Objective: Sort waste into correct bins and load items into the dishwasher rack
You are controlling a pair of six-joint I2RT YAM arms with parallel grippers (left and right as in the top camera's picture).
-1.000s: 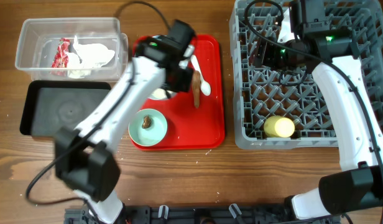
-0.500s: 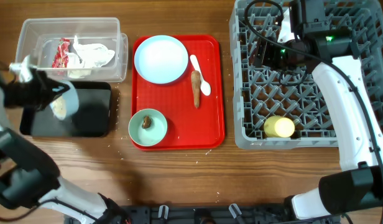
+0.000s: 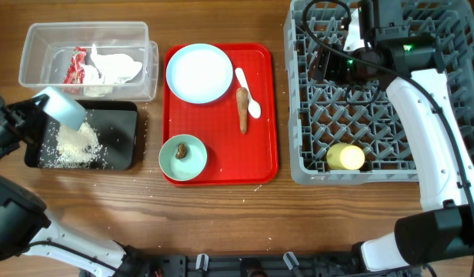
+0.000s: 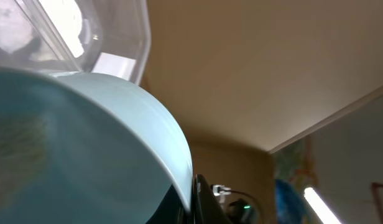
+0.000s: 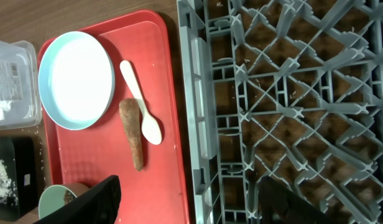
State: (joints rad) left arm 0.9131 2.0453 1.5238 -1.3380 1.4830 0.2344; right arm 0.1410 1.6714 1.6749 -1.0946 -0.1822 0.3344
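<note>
My left gripper (image 3: 25, 117) is shut on the rim of a pale blue bowl (image 3: 61, 108), tipped over the black tray (image 3: 121, 127). White rice grains (image 3: 75, 142) lie heaped in that tray. The left wrist view is partly filled by the bowl (image 4: 86, 149). The clear tub (image 3: 37, 46) holds the red-and-white wrapper (image 3: 75, 68) and the white tissue (image 3: 115, 68). The pale blue plate (image 3: 198, 73), white spoon (image 3: 247, 92), brown food stick (image 3: 243, 109) and a bowl (image 3: 183, 158) with a brown lump (image 3: 181, 151) sit on the red tray. My right gripper (image 5: 191, 205) is open over the grey rack (image 3: 360, 115), which holds the yellow cup (image 3: 345, 157).
The red tray (image 3: 260, 146) lies between the bins and the rack. A few rice grains are scattered on the wooden table (image 3: 152, 185) by the tray's front left corner. The clear tub's corner shows in the left wrist view (image 4: 117, 31).
My left arm has swung from above the red tray to the black tray with the bowl. The bowl has tipped and the rice now lies in the black tray. The right arm has not moved.
</note>
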